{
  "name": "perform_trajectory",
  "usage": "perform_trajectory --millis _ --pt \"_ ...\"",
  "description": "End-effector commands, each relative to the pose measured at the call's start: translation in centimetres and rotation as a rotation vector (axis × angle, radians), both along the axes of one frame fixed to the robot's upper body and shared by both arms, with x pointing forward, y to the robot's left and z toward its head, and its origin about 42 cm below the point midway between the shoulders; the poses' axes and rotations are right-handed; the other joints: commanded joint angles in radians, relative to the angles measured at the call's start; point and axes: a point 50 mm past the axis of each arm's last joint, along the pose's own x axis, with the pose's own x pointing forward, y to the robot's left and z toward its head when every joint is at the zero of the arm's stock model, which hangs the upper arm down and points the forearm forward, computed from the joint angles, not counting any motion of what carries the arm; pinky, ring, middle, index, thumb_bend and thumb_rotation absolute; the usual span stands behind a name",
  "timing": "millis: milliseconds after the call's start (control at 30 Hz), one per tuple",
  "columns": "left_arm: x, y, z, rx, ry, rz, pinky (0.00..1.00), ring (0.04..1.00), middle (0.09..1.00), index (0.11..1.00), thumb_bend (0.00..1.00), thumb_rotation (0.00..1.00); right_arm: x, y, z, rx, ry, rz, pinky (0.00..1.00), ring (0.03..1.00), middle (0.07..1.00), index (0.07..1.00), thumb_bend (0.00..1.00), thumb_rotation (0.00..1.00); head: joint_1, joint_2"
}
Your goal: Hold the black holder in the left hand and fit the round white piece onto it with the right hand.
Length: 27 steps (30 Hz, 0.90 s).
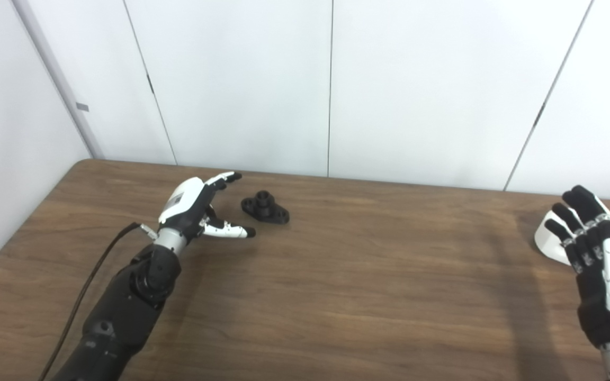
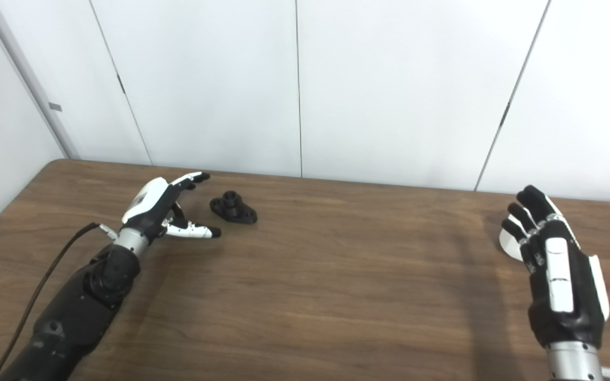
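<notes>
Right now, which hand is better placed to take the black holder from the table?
The left hand: it is open right beside the black holder. The right hand is far across the table, by the white piece.

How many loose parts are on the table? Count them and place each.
2. The black holder lies far left, just beyond the open left hand. The round white piece sits far right, partly hidden behind the right hand.

I noted a black holder (image 1: 265, 207) near the far edge of the brown wood-grain table (image 1: 337, 296), a white round piece (image 1: 548, 238), and black-and-white hands.
</notes>
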Motion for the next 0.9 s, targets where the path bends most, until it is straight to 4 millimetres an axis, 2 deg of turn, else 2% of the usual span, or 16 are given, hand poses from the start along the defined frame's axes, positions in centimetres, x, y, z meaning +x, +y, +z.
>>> perform_trajectory --millis 0,167,267,367,533,700,867 --pt "0.4 0.9 0.0 0.040 0.028 0.020 0.76 0.874 0.898 0.885 1.00 0.29 -0.1 0.0 1.8 -0.019 -0.087 0.010 0.84 0.880 0.891 0.853 0.36 0.85 0.000 0.000" --pt "1.4 0.6 0.6 0.065 0.036 0.035 0.78 0.876 0.903 0.892 1.00 0.30 -0.3 0.2 1.9 -0.024 -0.093 0.011 0.84 0.871 0.880 0.844 0.35 0.85 -0.010 0.004" --pt "1.9 0.3 1.0 0.081 0.036 0.024 0.81 0.896 0.907 0.896 1.00 0.28 -0.4 0.4 2.2 -0.020 -0.097 0.008 0.84 0.875 0.886 0.852 0.35 0.85 -0.017 0.007" --pt "2.2 0.2 1.2 0.089 0.040 0.011 0.79 0.890 0.898 0.884 1.00 0.27 -0.5 0.6 2.4 -0.013 -0.101 0.010 0.83 0.876 0.888 0.852 0.33 0.84 -0.024 0.006" --pt "2.5 0.3 1.2 0.125 0.043 -0.012 0.78 0.885 0.888 0.872 1.00 0.27 -0.7 0.6 2.5 -0.020 -0.105 0.008 0.87 0.890 0.899 0.859 0.34 0.85 -0.030 0.003" --pt "2.8 0.7 1.6 0.178 0.035 -0.027 0.79 0.879 0.883 0.866 1.00 0.28 -0.8 0.8 2.4 -0.016 -0.103 0.004 0.87 0.892 0.902 0.862 0.35 0.85 -0.034 -0.004" --pt "3.1 1.2 2.0 0.220 0.023 -0.033 0.84 0.890 0.887 0.846 1.00 0.27 -0.9 0.9 2.2 -0.020 -0.101 -0.006 0.88 0.896 0.899 0.856 0.35 0.85 -0.043 -0.004"
